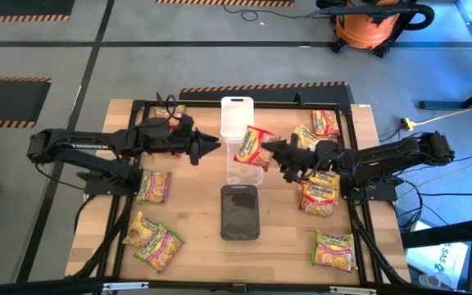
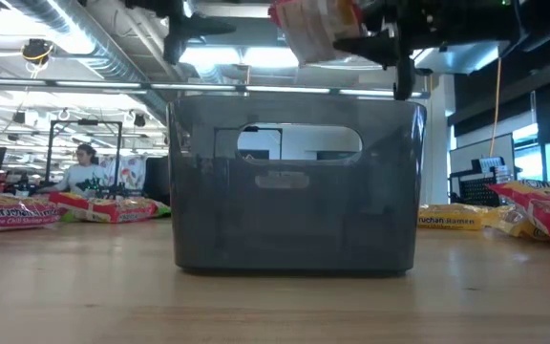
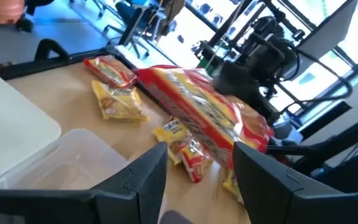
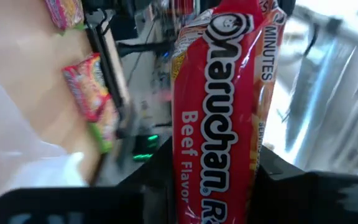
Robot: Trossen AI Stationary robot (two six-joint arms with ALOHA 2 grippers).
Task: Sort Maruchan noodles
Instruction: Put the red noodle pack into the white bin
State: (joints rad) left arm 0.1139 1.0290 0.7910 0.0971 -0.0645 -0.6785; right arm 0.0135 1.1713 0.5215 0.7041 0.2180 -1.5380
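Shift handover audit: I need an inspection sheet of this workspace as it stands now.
Surface: pale wooden table, black frame around it.
Job's things: red Beef Flavor noodle packet held above the clear plastic tray; other crinkly packets lie on both sides.
Clutter: white tray and dark smoky tray in a line with the clear tray.
End effectors: right end effector shut on the red packet; left end effector open, empty, beside it.
Cables: yellow cable on the floor to the right.
Surroundings: orange shop vacuum; a seated person far behind.
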